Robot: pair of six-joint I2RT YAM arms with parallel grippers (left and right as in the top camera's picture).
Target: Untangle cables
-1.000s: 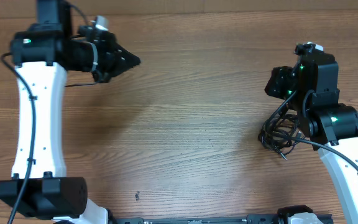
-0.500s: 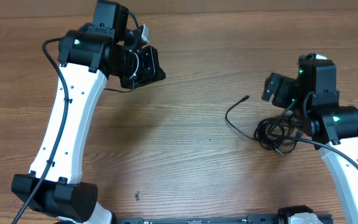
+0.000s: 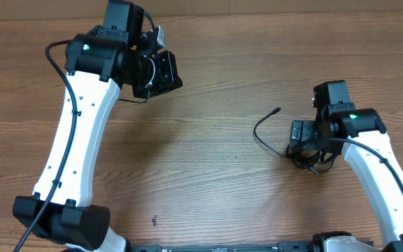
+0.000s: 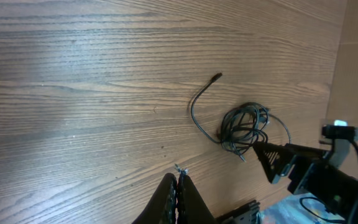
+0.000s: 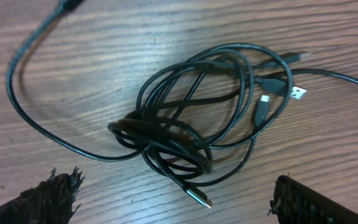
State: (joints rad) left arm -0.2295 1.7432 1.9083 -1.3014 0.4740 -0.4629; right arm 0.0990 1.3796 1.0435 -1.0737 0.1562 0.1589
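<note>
Wooden table (image 3: 208, 175) fills the overhead view, with the cables (image 3: 306, 148) knotted on its right side just under the right jaws and one loose end curving out to the left, while the left jaws hang well apart over the far left part. From the left wrist, the left jaws are clenched together on nothing, far from the cables (image 4: 244, 127). From the right wrist, the right jaws stand released, wide on both sides of the cables (image 5: 179, 140), grasping nothing.

I can't read any text, label, brand, number or sign on anything in my three camera feeds at this moment.
</note>
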